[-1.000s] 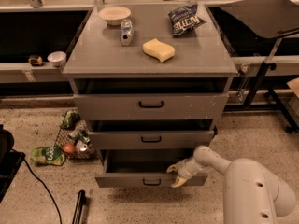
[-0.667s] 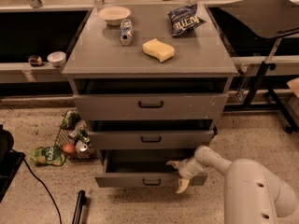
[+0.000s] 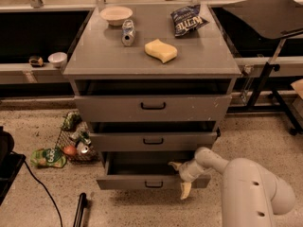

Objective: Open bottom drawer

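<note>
The bottom drawer (image 3: 142, 180) is the lowest and narrowest of three grey drawers in the cabinet. It stands pulled out, showing its plain grey inside, with a small black loop handle (image 3: 153, 185) on its front. My gripper (image 3: 180, 178) is at the right end of that drawer front, on the white arm (image 3: 251, 183) coming from the lower right. One pale finger (image 3: 175, 165) lies over the drawer's top edge and the other finger (image 3: 185, 190) hangs below the front. The fingers are spread apart and hold nothing.
On the cabinet top (image 3: 94, 60) lie a bowl (image 3: 116, 14), a can (image 3: 127, 32), a yellow sponge (image 3: 161, 50) and a chip bag (image 3: 187, 19). A basket of litter (image 3: 73, 141) stands on the floor at left, near a green bag (image 3: 48, 158). A black stand (image 3: 270, 74) is at right.
The bottom drawer stays pulled out. My gripper has shifted slightly along the drawer's right end and its fingers have spread, one above and one below the front.
</note>
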`<state>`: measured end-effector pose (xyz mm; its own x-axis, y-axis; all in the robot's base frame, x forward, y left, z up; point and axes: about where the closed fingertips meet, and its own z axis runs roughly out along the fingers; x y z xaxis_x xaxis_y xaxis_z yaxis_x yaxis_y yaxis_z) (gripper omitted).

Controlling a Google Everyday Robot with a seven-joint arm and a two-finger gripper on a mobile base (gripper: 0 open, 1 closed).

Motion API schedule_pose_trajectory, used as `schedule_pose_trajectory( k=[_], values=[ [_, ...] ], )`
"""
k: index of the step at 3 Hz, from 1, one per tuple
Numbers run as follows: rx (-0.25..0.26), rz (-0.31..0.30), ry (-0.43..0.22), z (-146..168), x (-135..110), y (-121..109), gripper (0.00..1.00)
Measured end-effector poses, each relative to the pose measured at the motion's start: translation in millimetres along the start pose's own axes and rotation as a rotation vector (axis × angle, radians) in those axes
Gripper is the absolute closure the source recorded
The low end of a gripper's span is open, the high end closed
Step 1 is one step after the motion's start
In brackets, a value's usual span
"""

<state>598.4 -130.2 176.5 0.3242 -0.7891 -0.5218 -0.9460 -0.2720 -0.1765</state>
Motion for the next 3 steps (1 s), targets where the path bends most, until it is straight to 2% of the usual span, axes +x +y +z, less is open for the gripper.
schedule_pose_trajectory(
  k=[1,2,3],
  values=[
    [-0.066,0.074,0.024,1,6,18,0.0],
    [-0.114,0.115,0.026,1,7,34,0.18],
    [-0.138,0.112,0.007,-5,0,42,0.41]
  ],
)
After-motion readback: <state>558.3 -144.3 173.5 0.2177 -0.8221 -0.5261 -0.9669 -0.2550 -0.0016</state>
